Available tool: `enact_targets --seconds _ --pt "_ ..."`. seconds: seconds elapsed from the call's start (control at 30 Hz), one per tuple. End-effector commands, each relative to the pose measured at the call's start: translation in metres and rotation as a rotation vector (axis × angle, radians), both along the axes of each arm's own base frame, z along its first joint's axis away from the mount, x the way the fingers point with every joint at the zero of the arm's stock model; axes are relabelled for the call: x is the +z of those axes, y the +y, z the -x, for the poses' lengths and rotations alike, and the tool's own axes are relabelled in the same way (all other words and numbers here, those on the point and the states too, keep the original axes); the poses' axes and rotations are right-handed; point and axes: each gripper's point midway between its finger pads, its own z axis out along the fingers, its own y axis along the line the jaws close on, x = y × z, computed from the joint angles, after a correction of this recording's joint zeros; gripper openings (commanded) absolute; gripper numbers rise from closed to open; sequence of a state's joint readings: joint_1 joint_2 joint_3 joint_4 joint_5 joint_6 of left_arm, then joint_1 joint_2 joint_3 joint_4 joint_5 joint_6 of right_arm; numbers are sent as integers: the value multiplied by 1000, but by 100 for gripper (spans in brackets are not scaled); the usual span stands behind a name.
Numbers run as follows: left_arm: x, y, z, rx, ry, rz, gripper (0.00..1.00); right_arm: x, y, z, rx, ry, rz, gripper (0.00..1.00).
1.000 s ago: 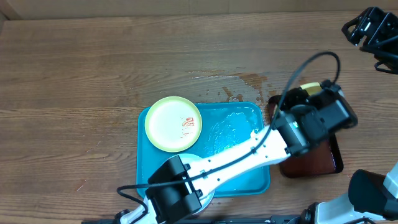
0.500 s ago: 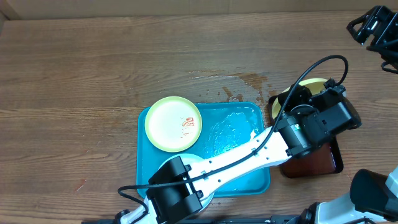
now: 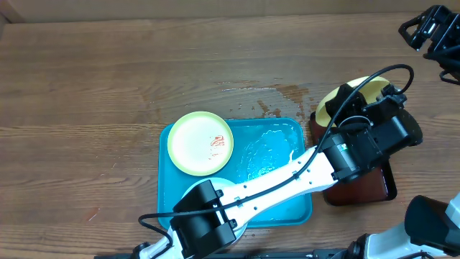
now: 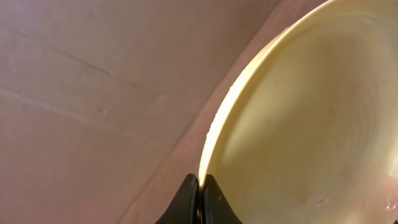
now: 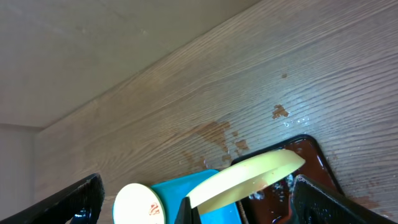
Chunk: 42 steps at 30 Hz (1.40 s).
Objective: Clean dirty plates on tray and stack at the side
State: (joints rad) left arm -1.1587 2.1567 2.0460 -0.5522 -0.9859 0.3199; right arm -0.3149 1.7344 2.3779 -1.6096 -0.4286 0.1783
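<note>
My left gripper (image 4: pixel 201 186) is shut on the rim of a yellow-green dirty plate (image 3: pixel 352 96), holding it tilted above the far end of a dark red-brown tray (image 3: pixel 374 187). The held plate (image 4: pixel 298 112) fills the right part of the left wrist view and shows as a slanted disc (image 5: pixel 249 177) in the right wrist view. A second dirty plate (image 3: pixel 200 142), yellow-green rimmed with a red smear, lies flat in the far left corner of the turquoise tray (image 3: pixel 277 140). My right gripper (image 3: pixel 430 32) hangs open and empty at the far right, above and behind the held plate.
The turquoise tray's floor is wet. Water drops and reddish stains (image 3: pixel 284 93) mark the wooden table behind it. The left arm (image 3: pixel 287 176) stretches diagonally over the tray. The right arm's base (image 3: pixel 431 223) sits at the near right corner.
The left gripper has carried the plate a little right and away, so more of its yellow-green face shows over the dark tray. The right gripper has opened slightly wider.
</note>
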Motion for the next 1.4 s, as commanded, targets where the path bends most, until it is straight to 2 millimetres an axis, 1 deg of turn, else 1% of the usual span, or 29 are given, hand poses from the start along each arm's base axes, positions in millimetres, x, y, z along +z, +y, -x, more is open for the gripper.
enact_targets --seconds 0.0,1.1,1.17,1.27,1.33,1.37 --pt "-7 5 -2 30 -19 -47 4 17 2 6 13 -56 15 98" --pt "-9 1 -1 19 -2 -12 4 15 3 8 15 -47 9 100" --pt "-23 -5 3 -25 69 15 4 15 3 8 15 -46 9 100" --pt "-56 -18 21 -136 263 46 4 15 3 8 15 -46 9 100" --pt "-64 -17 25 -138 314 63 4 15 3 8 15 -46 9 100" --pt "-62 -14 22 -117 299 63 4 15 3 8 15 -47 9 100"
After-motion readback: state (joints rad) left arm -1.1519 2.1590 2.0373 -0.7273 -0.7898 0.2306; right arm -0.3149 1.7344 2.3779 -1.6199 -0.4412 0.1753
